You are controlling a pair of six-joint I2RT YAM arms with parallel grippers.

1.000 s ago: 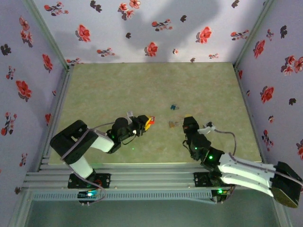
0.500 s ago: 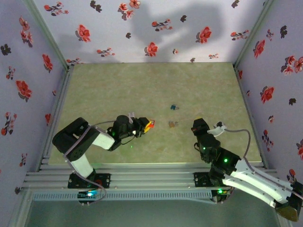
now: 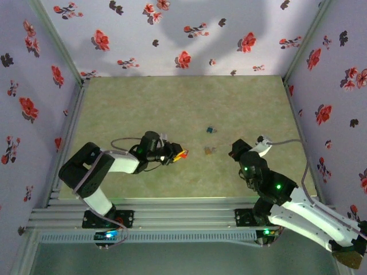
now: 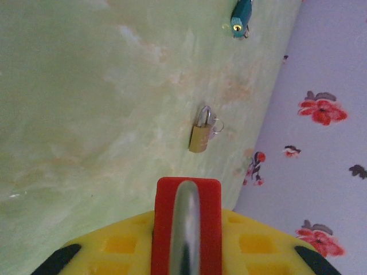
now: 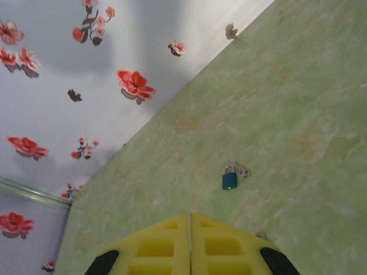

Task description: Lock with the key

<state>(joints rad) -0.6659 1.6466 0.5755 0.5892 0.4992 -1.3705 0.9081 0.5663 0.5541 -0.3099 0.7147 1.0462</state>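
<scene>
My left gripper (image 3: 175,153) is shut on a red padlock (image 3: 182,153), whose silver shackle runs up the middle between the yellow pads (image 4: 120,243) in the left wrist view. Ahead of it on the green mat lies a small brass padlock (image 4: 199,137) with a key ring (image 4: 216,126) beside its shackle; the top view shows this brass padlock (image 3: 209,150) between the two grippers. A blue padlock (image 5: 230,180) with keys (image 5: 242,171) attached lies farther out. My right gripper (image 3: 235,149) is shut with nothing in it, its pads (image 5: 166,246) pressed together.
The blue padlock (image 3: 211,130) lies beyond the brass one, toward the mat's middle. Flowered walls (image 3: 172,34) close in the mat on three sides. An aluminium rail (image 3: 172,215) runs along the near edge by the arm bases.
The right arm has risen and shifted slightly to the right, away from the brass padlock, its gripper staying shut. The left gripper has shifted slightly nearer with the red padlock.
</scene>
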